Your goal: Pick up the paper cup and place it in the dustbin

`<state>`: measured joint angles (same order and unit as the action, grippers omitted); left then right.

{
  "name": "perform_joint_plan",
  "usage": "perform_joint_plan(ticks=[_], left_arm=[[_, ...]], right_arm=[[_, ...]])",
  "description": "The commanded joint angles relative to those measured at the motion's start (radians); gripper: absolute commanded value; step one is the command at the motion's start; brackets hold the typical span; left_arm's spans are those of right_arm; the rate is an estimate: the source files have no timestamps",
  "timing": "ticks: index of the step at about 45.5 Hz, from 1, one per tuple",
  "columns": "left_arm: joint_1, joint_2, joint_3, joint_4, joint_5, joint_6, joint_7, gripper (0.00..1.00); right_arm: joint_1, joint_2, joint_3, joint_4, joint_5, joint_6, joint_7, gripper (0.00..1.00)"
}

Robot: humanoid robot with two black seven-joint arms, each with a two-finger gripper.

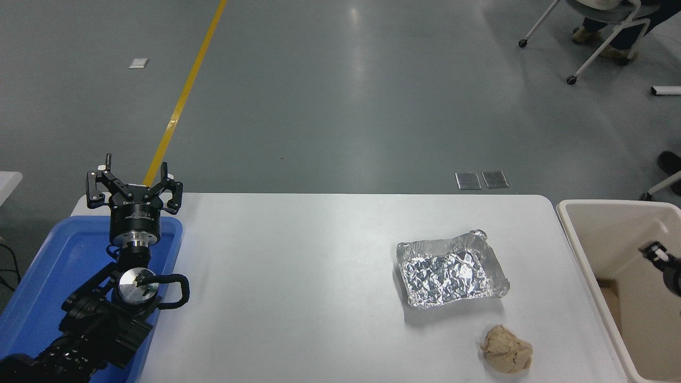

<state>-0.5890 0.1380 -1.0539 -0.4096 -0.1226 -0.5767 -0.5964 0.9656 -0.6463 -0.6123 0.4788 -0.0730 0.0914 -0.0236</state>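
On the white rectangular table (298, 276), the crumpled silver foil sheet (451, 268) lies at three o'clock, the crumpled tan paper ball (506, 349) at five o'clock of it.

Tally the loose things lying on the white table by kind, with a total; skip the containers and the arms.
Crumpled foil sheet: 1
Crumpled tan paper ball: 1
Paper cup: 0 in view
Total: 2

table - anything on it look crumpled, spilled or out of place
Two things on the table look scrappy: a crumpled foil sheet with a curled-up far corner, and a wadded tan paper ball near the front edge, beside the dustbin. Nothing is spilled. No paper cup is visible.
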Motion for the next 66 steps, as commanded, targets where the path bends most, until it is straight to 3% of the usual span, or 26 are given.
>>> perform_joint_plan(ticks=[1, 16, 28, 51, 61, 66], left_arm=[[0.0, 0.0, 0.0, 0.0, 0.0, 0.0, 0.001, 0.99], [0.0, 0.0, 0.002, 0.0, 0.0, -0.002, 0.001, 0.99], [0.0, 0.0, 0.002, 0.0, 0.0, -0.002, 0.001, 0.99], [0.0, 0.0, 0.0, 0.0, 0.0, -0.002, 0.001, 0.99], [0.0, 0.0, 0.0, 0.0, 0.0, -0.002, 0.001, 0.99], [0.0, 0.0, 0.002, 0.0, 0.0, -0.002, 0.001, 0.99]], right_arm=[[0.382, -0.067, -0.3, 0.346, -0.021, -0.001, 0.004, 0.99], [0.948, 0.082, -0.627, 0.88, -0.018, 0.056, 0.004, 1.0], [1.258, 0.215, -0.659, 1.176, -0.01, 0.12, 0.002, 1.0], [1.498, 0.244, -0.517, 1.267, 0.041, 0.531, -0.001, 1.0], [1.49, 0.267, -0.507, 1.267, 0.044, 0.561, -0.013, 1.0], [1.486, 0.269, -0.507, 1.267, 0.042, 0.559, -0.039, 1.0]])
